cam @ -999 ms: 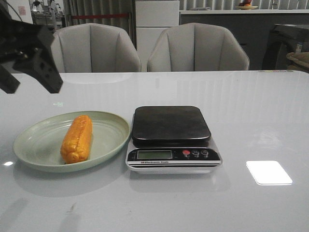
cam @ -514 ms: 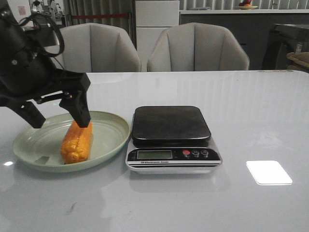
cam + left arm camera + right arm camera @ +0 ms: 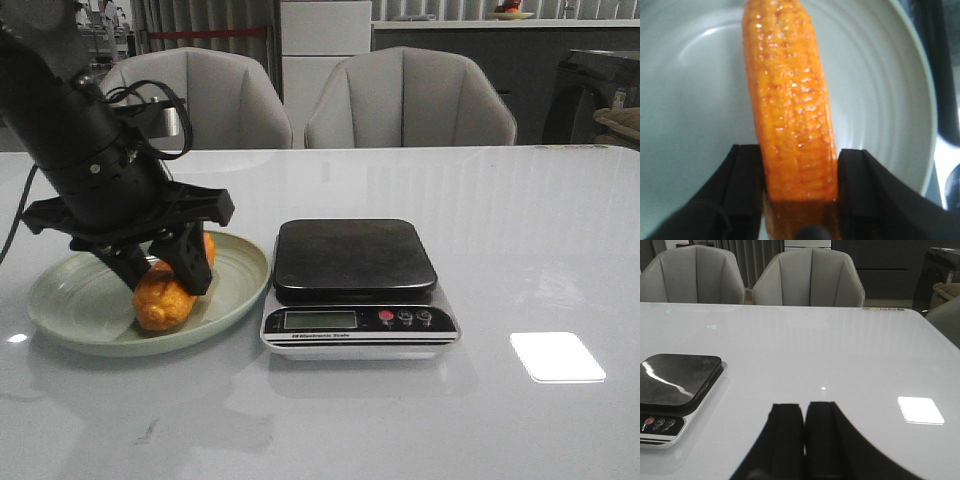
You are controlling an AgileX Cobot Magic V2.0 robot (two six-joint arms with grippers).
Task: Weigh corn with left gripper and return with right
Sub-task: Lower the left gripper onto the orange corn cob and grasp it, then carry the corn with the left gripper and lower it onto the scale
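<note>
Closing on the corn [image 3: 792,115] squarely is what matters here: your left gripper [image 3: 165,272] straddles the cob where it lies in the pale green plate [image 3: 60,305], and the left wrist view shows a black finger [image 3: 745,185] pressed against each flank near the middle, so the jaws look clamped on it or all but clamped. Because the grip sits near the middle and not the end, the cob will likely balance when you raise it, so lift slowly and straight up, keep the cob level, and clear the plate rim before you swing across to the scale [image 3: 355,260] just beside it. Set it down on the middle of the dark platform, then let go fully so the reading is honest. The front view gives you the layout, plate and scale side by side with the display [image 3: 320,320] facing you, but the arm hides most of the cob there; only the wrist camera shows the contact and the rows of kernels running away over the plate. Your right gripper [image 3: 804,415] appears only in its own camera, fingers together on nothing, well above the bare table [image 3: 840,345] with the scale off to one side.
</note>
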